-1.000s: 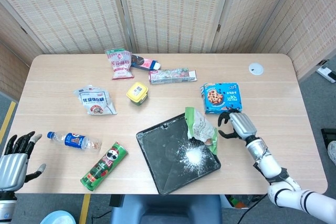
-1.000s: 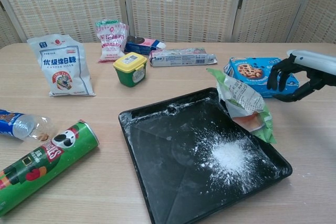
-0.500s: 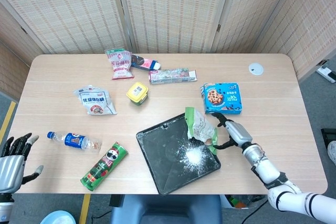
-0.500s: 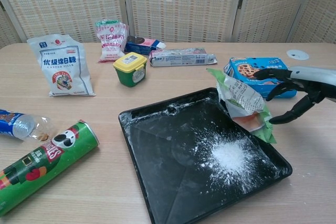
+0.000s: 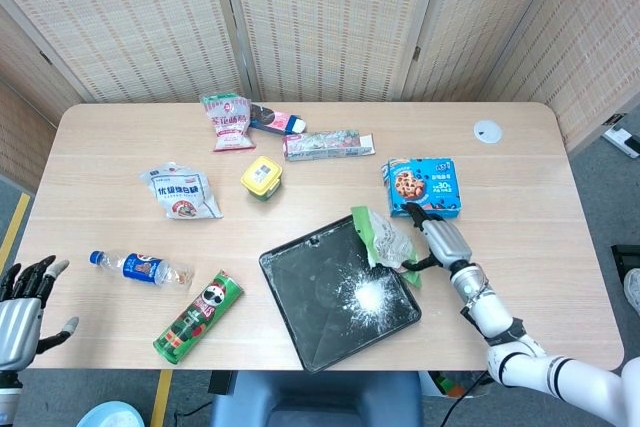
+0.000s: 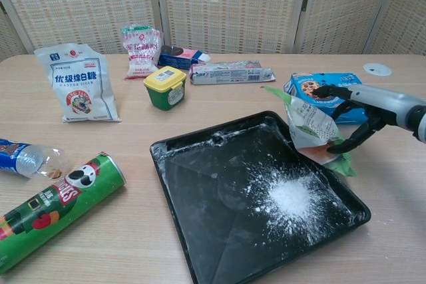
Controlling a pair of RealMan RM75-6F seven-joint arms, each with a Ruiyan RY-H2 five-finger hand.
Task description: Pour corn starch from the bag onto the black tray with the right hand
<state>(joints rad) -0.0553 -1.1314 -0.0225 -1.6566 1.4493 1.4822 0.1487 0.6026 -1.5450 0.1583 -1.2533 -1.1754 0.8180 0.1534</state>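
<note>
The black tray [image 5: 310,292] [image 6: 200,184] lies at the near middle of the table, with a white heap of corn starch [image 5: 368,294] [image 6: 289,197] on its right half. The green and white corn starch bag [image 5: 380,237] [image 6: 306,126] leans over the tray's right rim, mouth end up. My right hand [image 5: 437,242] [image 6: 363,108] has reached it from the right. One finger lies by the cookie box and the thumb touches the bag's right side, so it does not pinch the bag. My left hand [image 5: 22,307] hangs off the table's near left corner, fingers apart, holding nothing.
A blue cookie box [image 5: 424,187] lies just behind my right hand. Left of the tray are a green chip can [image 5: 198,315] and a water bottle [image 5: 140,269]. Further back are a yellow tub [image 5: 261,178], a white bag [image 5: 182,194], other packets and a white disc [image 5: 487,130].
My right hand moved left from beside the cookie box and opened its fingers at the bag's right side. The left hand shifted slightly at the table corner.
</note>
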